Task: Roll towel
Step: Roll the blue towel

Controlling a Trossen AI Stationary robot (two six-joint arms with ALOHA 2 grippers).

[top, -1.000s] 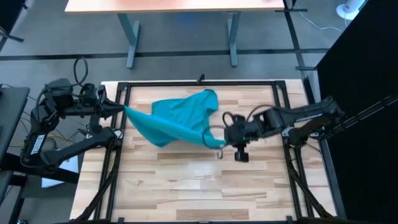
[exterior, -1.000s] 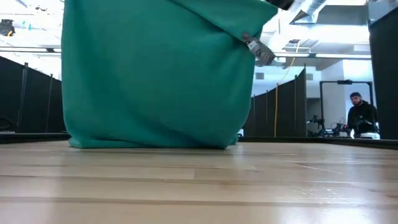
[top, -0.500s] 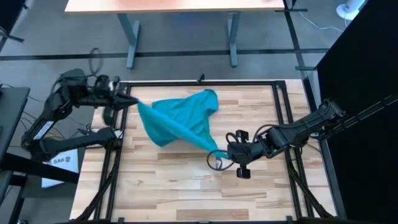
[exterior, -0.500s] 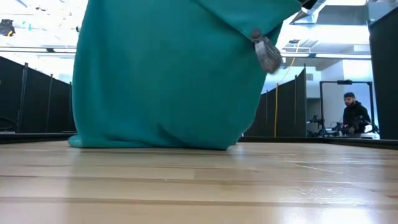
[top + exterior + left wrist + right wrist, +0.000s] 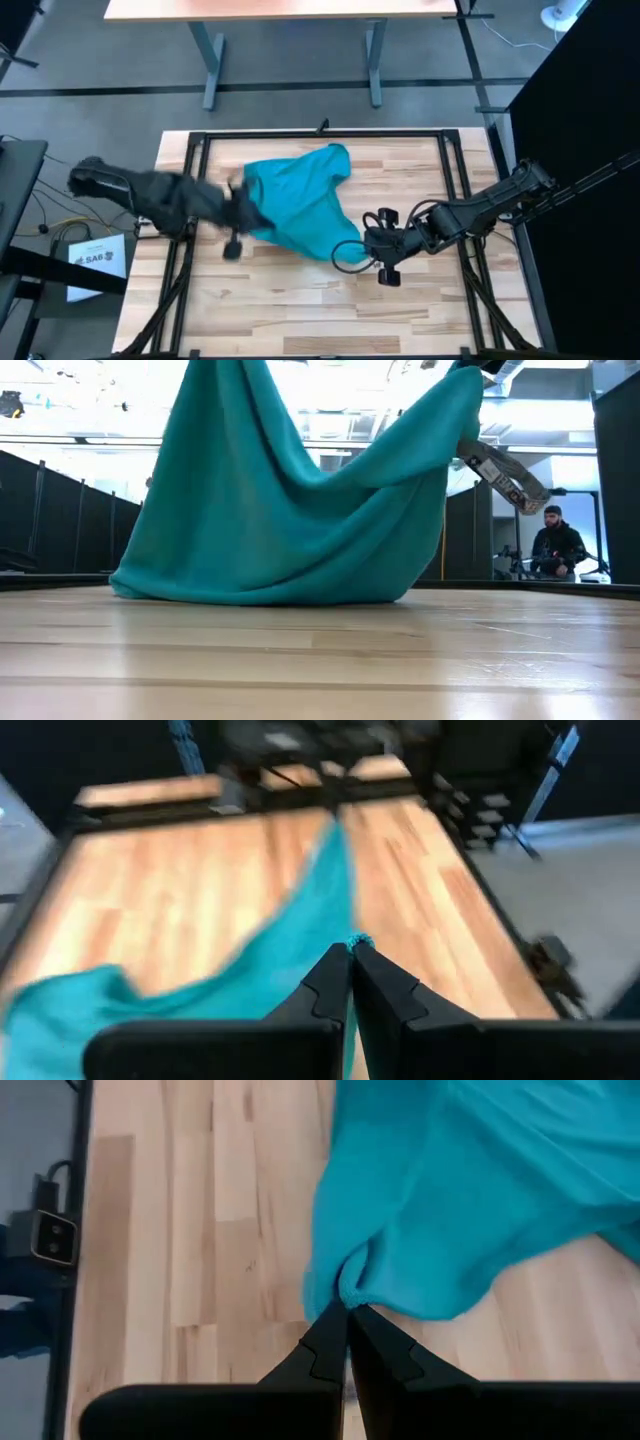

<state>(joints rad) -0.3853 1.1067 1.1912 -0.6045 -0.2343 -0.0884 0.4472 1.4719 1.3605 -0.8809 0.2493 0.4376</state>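
Start well in from the counter's left edge: your left pincer (image 5: 240, 212) is clamped on one corner of the towel (image 5: 295, 205), and in the left wrist view its fingers (image 5: 330, 985) sit pressed together with a tuft of teal cloth poking out between the tips. From there the towel runs away across the counter (image 5: 300, 310) toward the right arm, its long axis roughly left to right, sagging in the middle. In the low view the towel (image 5: 290, 530) hangs as a swag between two raised corners, its belly resting on the counter (image 5: 320, 660) and the rest bunched toward the far edge. At the right end, your right pincer (image 5: 365, 247) is likewise shut on the other corner; the right wrist view shows the towel (image 5: 480, 1190) pinched at the tips of those fingers (image 5: 328, 1342), spreading out beyond them. Each arm is at its own end, neither nearer the middle, so I judge that the next move depends on drawing the two corners apart along that axis, so the cloth lies flat for rolling.
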